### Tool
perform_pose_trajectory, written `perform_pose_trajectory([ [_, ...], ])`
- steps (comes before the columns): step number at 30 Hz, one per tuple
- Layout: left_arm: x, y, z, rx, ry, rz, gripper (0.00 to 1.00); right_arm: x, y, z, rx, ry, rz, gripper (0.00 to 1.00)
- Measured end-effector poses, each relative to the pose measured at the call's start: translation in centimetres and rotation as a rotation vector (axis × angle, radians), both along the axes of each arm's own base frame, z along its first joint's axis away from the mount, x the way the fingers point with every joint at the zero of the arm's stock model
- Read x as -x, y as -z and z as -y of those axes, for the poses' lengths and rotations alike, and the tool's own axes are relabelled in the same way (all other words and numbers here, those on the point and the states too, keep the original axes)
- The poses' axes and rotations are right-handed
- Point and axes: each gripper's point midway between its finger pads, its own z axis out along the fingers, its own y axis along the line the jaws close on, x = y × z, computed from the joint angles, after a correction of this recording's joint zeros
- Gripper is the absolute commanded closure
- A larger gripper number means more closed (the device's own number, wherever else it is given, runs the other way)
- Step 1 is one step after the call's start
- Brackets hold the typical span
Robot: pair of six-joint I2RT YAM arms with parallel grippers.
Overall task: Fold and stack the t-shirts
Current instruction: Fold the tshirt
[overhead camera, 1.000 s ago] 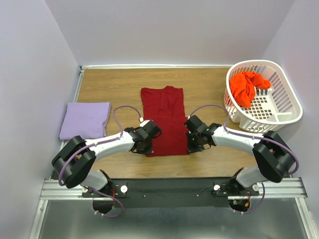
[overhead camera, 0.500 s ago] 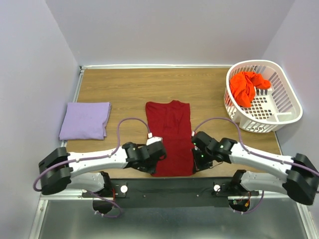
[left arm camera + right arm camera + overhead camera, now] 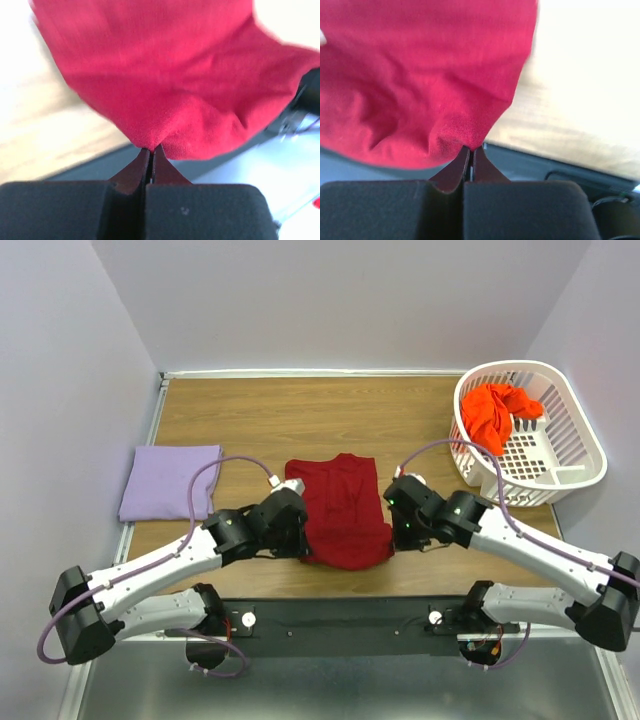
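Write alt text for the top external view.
The left gripper and right gripper pinch opposite sides of a dark red t-shirt on the table. A folded lavender t-shirt lies at left; an orange-red t-shirt sits in a white basket at right.

No writing, label, brand or number can be read in any of the three views. The dark red t-shirt (image 3: 345, 515) shows only plain cloth (also close up in both wrist views). The lavender t-shirt (image 3: 170, 482) and the orange-red t-shirt (image 3: 495, 415) are just as plain. The white basket (image 3: 520, 366) carries no mark that can be read.
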Motion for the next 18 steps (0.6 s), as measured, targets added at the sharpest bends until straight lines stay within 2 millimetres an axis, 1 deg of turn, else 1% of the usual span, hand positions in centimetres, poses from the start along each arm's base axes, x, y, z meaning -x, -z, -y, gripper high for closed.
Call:
perform_pose_trajectory([
  [1, -1.1, -0.5, -0.1, 0.011, -0.017, 0.023, 1.00, -0.8, -0.4, -0.1, 0.011, 0.003, 0.021, 1.00],
  [2, -2.0, -0.8, -0.3, 0.015, -0.035, 0.038, 1.00, -2.0, -1.1, -0.2, 0.030, 0.015, 0.050, 1.00],
  [4, -3.3, -1.1, -0.7, 0.012, -0.053, 0.065, 1.00, -3.8, -1.9, -0.2, 0.055, 0.032, 0.085, 1.00],
  [6, -4.5, -1.1, -1.1, -0.001, -0.063, 0.085, 1.00, -5.7, -2.9, -0.3, 0.073, 0.048, 0.125, 1.00],
  [9, -6.0, -0.8, -1.6, -0.022, -0.074, 0.105, 1.00, -8.4, -4.3, 0.3, 0.093, 0.071, 0.165, 1.00],
  [10, -6.4, -0.9, -1.7, -0.025, -0.074, 0.113, 1.00, -9.0, -4.7, 0.4, 0.093, 0.074, 0.175, 1.00],
  [11, -7.0, -1.2, -1.8, -0.022, -0.078, 0.129, 1.00, -10.0, -5.4, 0.6, 0.093, 0.080, 0.192, 1.00],
  [12, -7.5, -1.6, -1.8, -0.018, -0.081, 0.144, 1.00, -10.5, -5.7, 0.6, 0.094, 0.080, 0.199, 1.00],
  [13, -8.0, -1.9, -1.9, -0.012, -0.085, 0.158, 1.00, -11.5, -6.4, 0.8, 0.094, 0.086, 0.216, 1.00],
  [14, -8.6, -2.3, -2.0, -0.004, -0.091, 0.175, 1.00, -12.2, -6.8, 0.8, 0.093, 0.086, 0.228, 1.00],
  [16, -10.2, -3.2, -2.3, 0.011, -0.110, 0.214, 1.00, -13.1, -7.3, 0.8, 0.096, 0.078, 0.239, 1.00],
  [18, -11.2, -3.5, -2.5, 0.017, -0.117, 0.230, 1.00, -14.1, -7.5, 0.6, 0.103, 0.069, 0.244, 1.00],
])
